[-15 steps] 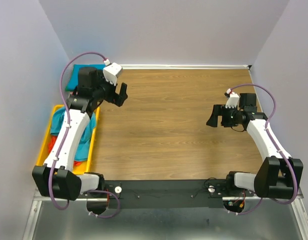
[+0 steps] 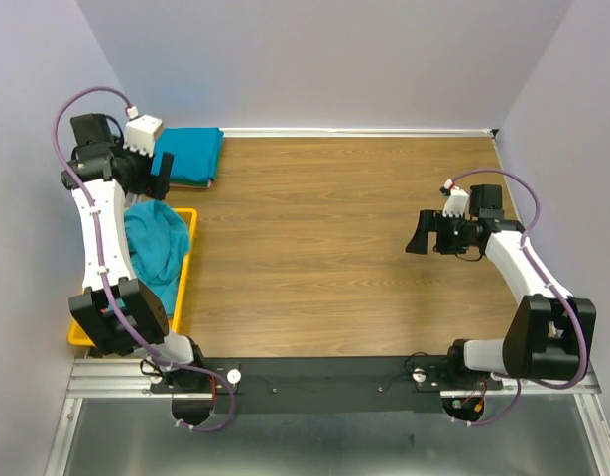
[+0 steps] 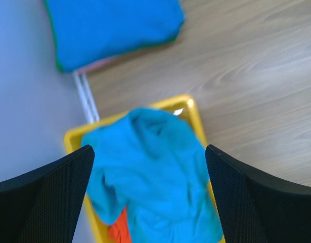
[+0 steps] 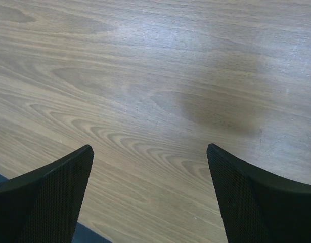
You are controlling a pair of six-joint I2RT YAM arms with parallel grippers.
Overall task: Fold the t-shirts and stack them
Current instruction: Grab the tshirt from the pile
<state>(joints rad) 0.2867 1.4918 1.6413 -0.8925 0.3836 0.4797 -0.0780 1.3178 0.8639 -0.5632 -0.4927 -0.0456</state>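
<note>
T-shirts all sit along the left side of the big brown wood-grain tabletop, roughly 9 to 11 o'clock in the top view. The long yellow plastic tray runs along the 9 o'clock edge, right by the wall. Flopped inside it is a crumpled teal-blue cloth t-shirt, bunched up and filling most of the tray. A bit of orange-red cloth peeks out from under it at the near end. Up at 11 o'clock, in the far corner and outside the tray, a folded teal-blue cloth t-shirt lies flat on the wood. A thin pinkish edge shows under it in the left wrist view, can't tell what that is.

Left gripper hangs in the air around 10 o'clock, over where the tray's far end meets the folded shirt, gripping nothing. Its 2 fingers are spread wide, with the crumpled shirt framed between them. Right gripper is well apart, around 3 o'clock, pointing toward the middle of the table. It's spread wide too, with only wood grain showing between its 2 fingers.
</note>
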